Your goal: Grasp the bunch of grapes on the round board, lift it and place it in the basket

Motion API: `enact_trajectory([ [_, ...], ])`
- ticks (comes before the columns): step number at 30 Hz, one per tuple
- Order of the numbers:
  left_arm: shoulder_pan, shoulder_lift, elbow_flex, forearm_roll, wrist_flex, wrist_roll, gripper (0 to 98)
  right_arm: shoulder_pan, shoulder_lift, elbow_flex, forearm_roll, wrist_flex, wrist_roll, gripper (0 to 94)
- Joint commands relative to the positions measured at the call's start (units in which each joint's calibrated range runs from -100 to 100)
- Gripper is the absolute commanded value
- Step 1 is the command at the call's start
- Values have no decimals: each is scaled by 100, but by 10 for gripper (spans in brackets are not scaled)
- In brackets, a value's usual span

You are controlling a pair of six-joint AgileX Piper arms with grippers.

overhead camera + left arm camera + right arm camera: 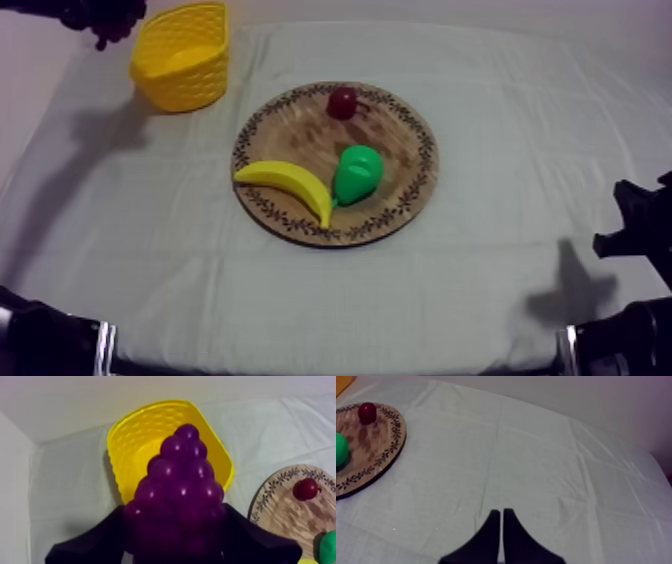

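Grey-white cloth (480,200) is seen over the whole table, but is it laid flat?
Mostly; fold lines are seen running across it, and soft shadows are cast on it near both arms. A plain pale wall (586,396) is seen behind the far edge of the table.
What is set on the cloth?
A round wooden board (290,130) with a patterned rim is placed near the middle. A yellow basket (185,85) is stood upright toward the far left, close to the board but apart from it.
What is kept on the board?
A banana (290,185) is laid at the near edge, with a pear (357,173) touching its tip. A small red fruit (342,102) is set at the far rim, apart from both.
Where is the bunch of grapes (180,491)?
Off the board. It is clamped between the two black fingers of the left gripper (175,536) and held up near the basket at the far left corner. In the left wrist view the basket's open mouth is seen just behind the bunch; whether the bunch is right over the opening cannot be told.
And the right gripper (502,518)?
It is held up at the right side over bare cloth, well apart from the board. Its fingers are pressed together in a narrow wedge, with nothing gripped between them.
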Motion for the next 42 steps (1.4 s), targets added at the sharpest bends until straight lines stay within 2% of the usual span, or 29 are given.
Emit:
enact_trajectory([
  [1, -3, 367, -493, -8, 77, 20, 629, 1, -2, -1, 1, -3, 2, 5],
  [15, -103, 2825, -2450, 19, 368, 170, 643, 1, -2, -1, 1, -3, 2, 5],
  [28, -232, 4383, -2837, 250, 36, 13, 653, 1, -2, -1, 1, -3, 2, 5],
  [36, -224, 4682, -3003, 287, 10, -33, 662, 1, -2, -1, 1, -3, 2, 5],
  [38, -223, 4682, -3012, 301, 6, -65, 700, 1, -2, -1, 1, -3, 2, 5],
  [42, -211, 4631, -3025, 367, -2, -213, 877, 1, -2, -1, 1, -3, 2, 5],
])
